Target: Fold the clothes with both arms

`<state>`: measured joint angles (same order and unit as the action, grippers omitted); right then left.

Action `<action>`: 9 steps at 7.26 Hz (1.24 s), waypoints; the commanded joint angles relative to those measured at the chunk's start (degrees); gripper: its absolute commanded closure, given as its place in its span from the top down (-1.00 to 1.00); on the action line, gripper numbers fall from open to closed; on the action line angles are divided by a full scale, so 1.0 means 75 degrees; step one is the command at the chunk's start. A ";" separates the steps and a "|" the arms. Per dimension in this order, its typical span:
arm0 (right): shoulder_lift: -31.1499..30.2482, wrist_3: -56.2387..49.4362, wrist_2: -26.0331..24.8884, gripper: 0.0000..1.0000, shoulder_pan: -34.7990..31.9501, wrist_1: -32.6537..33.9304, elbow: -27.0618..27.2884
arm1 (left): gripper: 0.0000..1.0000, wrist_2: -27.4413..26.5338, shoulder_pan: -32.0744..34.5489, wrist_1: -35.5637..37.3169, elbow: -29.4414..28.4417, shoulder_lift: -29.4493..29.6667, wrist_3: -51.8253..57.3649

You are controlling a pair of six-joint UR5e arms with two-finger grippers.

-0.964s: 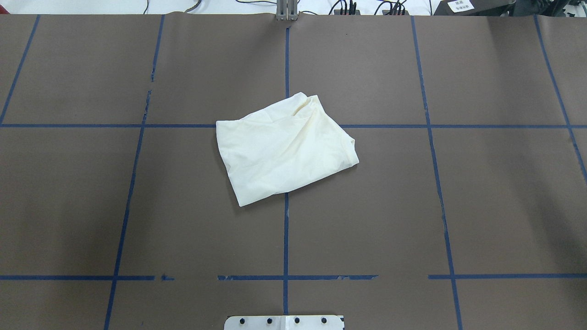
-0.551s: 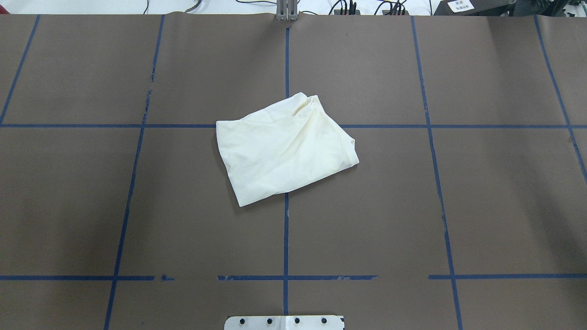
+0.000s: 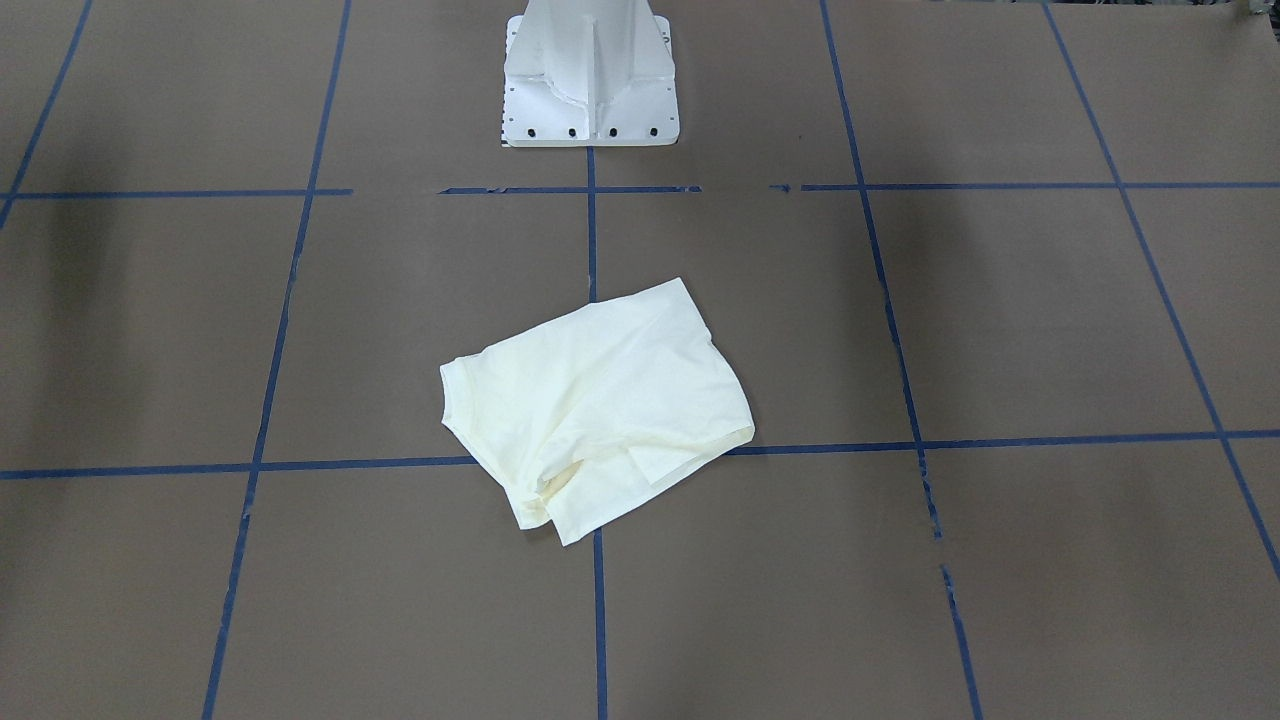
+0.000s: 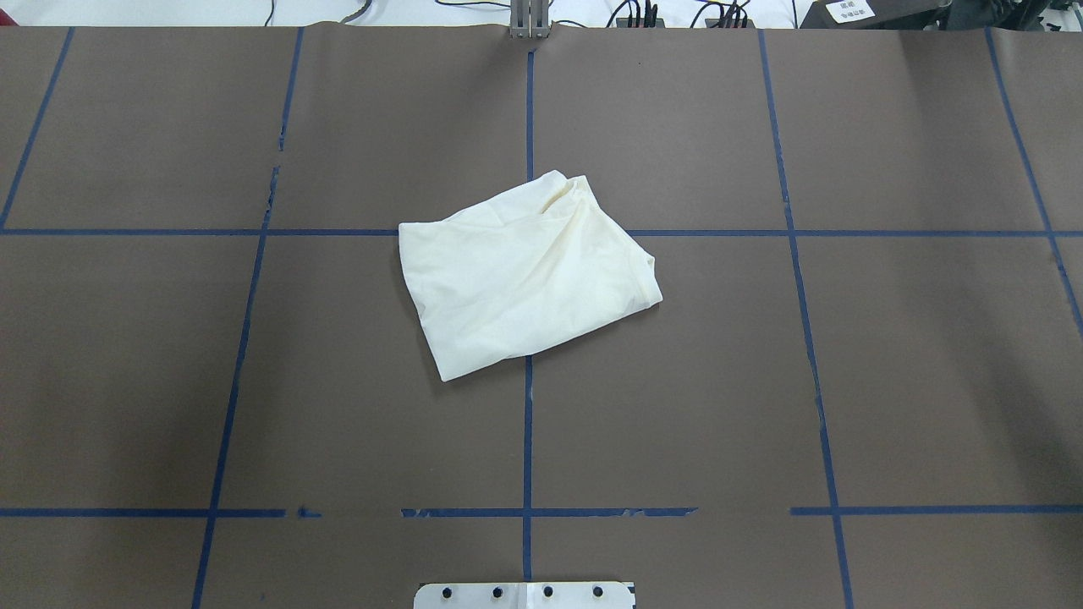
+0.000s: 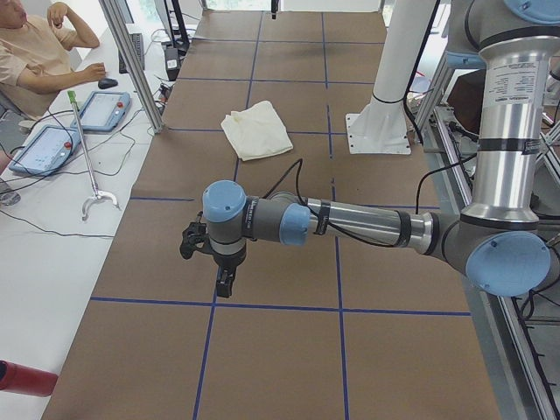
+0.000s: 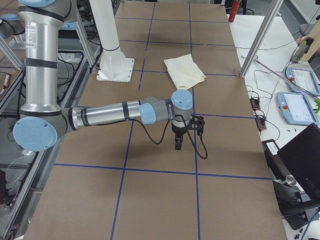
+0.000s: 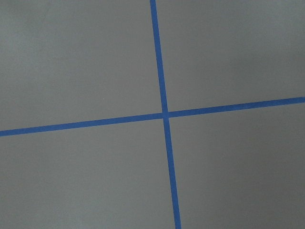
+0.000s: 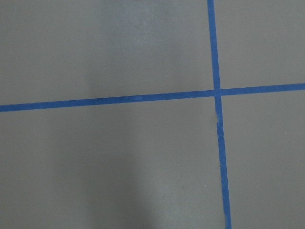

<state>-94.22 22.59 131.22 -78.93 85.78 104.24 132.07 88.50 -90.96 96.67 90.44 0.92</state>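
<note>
Overhead exterior view has just one shirt (image 4: pixel 525 279): cream, folded into a rough rectangle with the plain side up. It sits about mid-worktop (image 4: pixel 931 381), right over a crossing of the blue tape lines (image 4: pixel 527 440).

The two arms only show up in the side views. The left arm (image 5: pixel 350 223) is stretched low over the worktop with the left tool (image 5: pixel 224 289) pointing down, well apart from the shirt. The right arm (image 6: pixel 110 112) mirrors it, right tool (image 6: pixel 178 145) pointing down too.

Can't tell whether either tool is released or clenched. Each wrist cam sees just brown worktop with one tape crossing. One white pedestal (image 3: pixel 590 70) stands at the robot's end.
</note>
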 commanded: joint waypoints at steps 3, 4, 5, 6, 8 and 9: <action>0.0000 0.0012 -0.0012 1.00 0.0000 -0.0012 -0.0035 | 1.00 -0.0031 -0.0198 0.0010 -0.0010 0.0000 -0.0017; 0.0000 0.0012 -0.0012 1.00 0.0000 -0.0012 -0.0035 | 1.00 -0.0055 -0.0210 0.0033 -0.0010 -0.0012 -0.0017; 0.0000 0.0012 -0.0012 1.00 0.0000 -0.0024 -0.0024 | 1.00 -0.0066 -0.0234 0.0034 -0.0010 -0.0012 -0.0017; 0.0000 0.0012 -0.0012 1.00 0.0000 -0.0024 -0.0035 | 1.00 -0.0066 -0.0257 0.0022 -0.0010 -0.0012 -0.0017; 0.0000 0.0012 -0.0012 1.00 0.0000 -0.0024 -0.0035 | 1.00 -0.0066 -0.0257 0.0034 -0.0010 -0.0012 -0.0017; 0.0000 0.0012 -0.0012 1.00 0.0000 -0.0024 -0.0047 | 1.00 -0.0066 -0.0257 0.0022 -0.0010 -0.0012 -0.0017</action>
